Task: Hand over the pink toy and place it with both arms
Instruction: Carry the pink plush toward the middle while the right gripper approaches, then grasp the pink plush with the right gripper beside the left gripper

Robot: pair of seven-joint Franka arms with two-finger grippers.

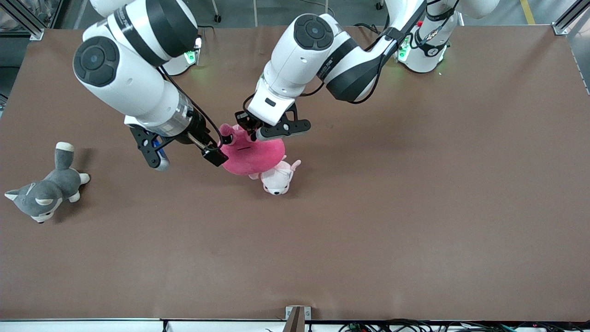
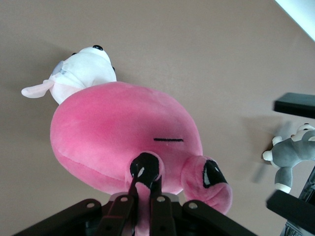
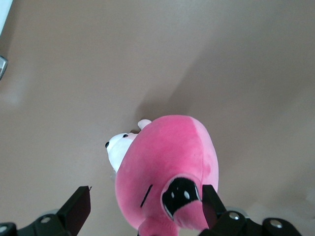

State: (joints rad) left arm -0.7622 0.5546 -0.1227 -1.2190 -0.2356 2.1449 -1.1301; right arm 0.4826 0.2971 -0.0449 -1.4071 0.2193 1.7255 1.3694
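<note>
Left hand (image 1: 252,130) pinches pink toy (image 1: 251,154) aloft mid-desk; right hand (image 1: 186,156) spread around it, not yet gripping. Transfer and placing remain.

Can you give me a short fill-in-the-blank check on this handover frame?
1. The pink toy is held by the ____ gripper, which is shut on it.
2. The right gripper stands ____ beside the pink toy, one finger at its side.
3. The small white-and-pink plush lies on the table, partly under the ____ toy.
4. The grey-and-white dog plush lies toward the ____ arm's end of the table.

Missing words: left; open; pink; right
</note>
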